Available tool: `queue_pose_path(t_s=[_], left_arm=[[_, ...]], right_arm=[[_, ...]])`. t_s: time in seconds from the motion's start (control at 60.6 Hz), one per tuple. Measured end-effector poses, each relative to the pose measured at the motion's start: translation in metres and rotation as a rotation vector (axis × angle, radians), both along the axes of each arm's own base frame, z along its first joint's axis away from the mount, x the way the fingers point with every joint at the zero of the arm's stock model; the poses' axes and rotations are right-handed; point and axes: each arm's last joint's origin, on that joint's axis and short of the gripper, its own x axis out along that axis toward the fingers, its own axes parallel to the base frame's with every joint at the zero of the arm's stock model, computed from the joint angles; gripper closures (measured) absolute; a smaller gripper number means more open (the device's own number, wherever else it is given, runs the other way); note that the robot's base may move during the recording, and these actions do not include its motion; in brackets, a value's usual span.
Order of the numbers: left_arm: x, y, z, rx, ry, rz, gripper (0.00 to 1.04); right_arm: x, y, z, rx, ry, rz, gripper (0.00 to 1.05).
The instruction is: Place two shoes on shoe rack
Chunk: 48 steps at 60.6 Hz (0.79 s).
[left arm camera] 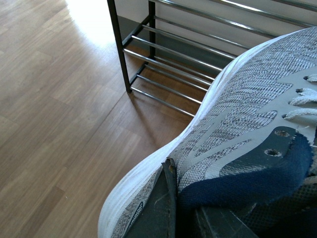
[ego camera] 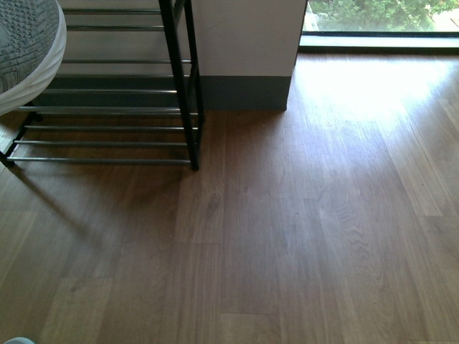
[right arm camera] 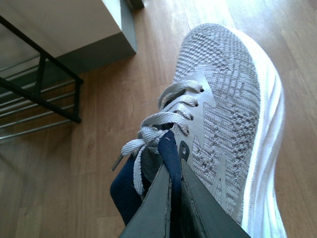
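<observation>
Closest in, the left gripper (left arm camera: 185, 198) was clamped on the navy collar of the left-hand shoe (left arm camera: 233, 114), one finger outside the heel and one inside the opening. The right gripper (right arm camera: 173, 173) was pinched shut on the navy edge beside the laces of the right-hand shoe (right arm camera: 223, 99). Both shoes were off the floor (ego camera: 287, 229). The right-hand shoe hung toe-outward over bare boards, well apart from the shoe rack (ego camera: 107, 110). The left-hand shoe was much nearer it, its toe showing in the front view high above the rack's lower rods. The step in hand looked like carrying the left-hand shoe onto a tier. To do it well, the sole probably had to be levelled before lowering so that the thick white sole spanned at least two rods, since a tilted toe could slip between them. A grip on soft knit collar lets a shoe swing, so a slow approach clear of the black side frame seemed wise, opening only once the shoe's weight sat on the rods. Beyond the rack stood a pale wall (ego camera: 244, 43) with grey skirting, and farthest off a bright window (ego camera: 380, 18).
</observation>
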Motion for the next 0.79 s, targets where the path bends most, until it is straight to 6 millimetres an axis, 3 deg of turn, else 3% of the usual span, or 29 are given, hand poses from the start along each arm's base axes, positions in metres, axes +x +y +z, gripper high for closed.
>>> queue_pose_path(t_s=[0.792], left_arm=[[-0.0002,0.0016,-0.0006,0.007,0.002,0.018,1.03]], right_arm=[[0.0000,0.0016,0.0006,0.003,-0.005,0.014,1.03]])
